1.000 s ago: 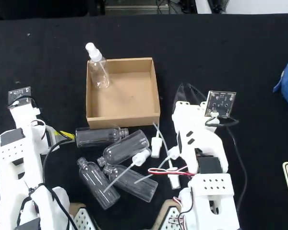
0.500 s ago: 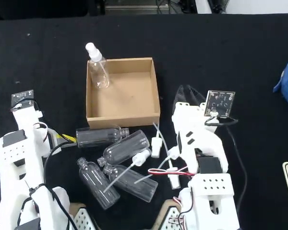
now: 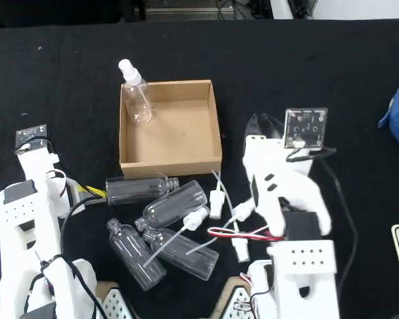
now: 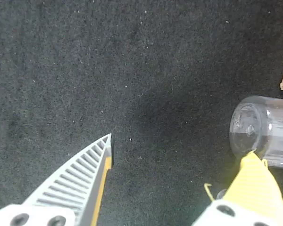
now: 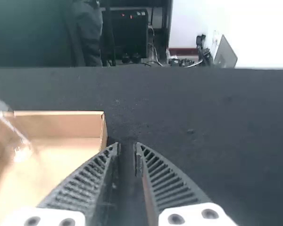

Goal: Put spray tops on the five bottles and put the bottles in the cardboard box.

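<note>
Four uncapped bottles [image 3: 173, 205] lie heaped on the black table [image 3: 332, 73], at six o'clock from the cardboard box [image 3: 169, 163]. A fifth bottle [image 3: 138, 103], already capped, leans in the box's eleven o'clock corner. Loose spray tops [image 3: 216, 201] lie at three o'clock of the heap. My left claw [image 4: 179, 148] is spread wide and empty, its yellow tip beside one bottle's base. My right claw [image 5: 126, 150] is pinched together on nothing, at three o'clock from the box.

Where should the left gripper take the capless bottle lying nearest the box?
Probably mid-body, from above, jaws straddling the cylinder. The bottle lies on its side, base toward the open left gripper, and another bottle crowds its neck end.
</note>
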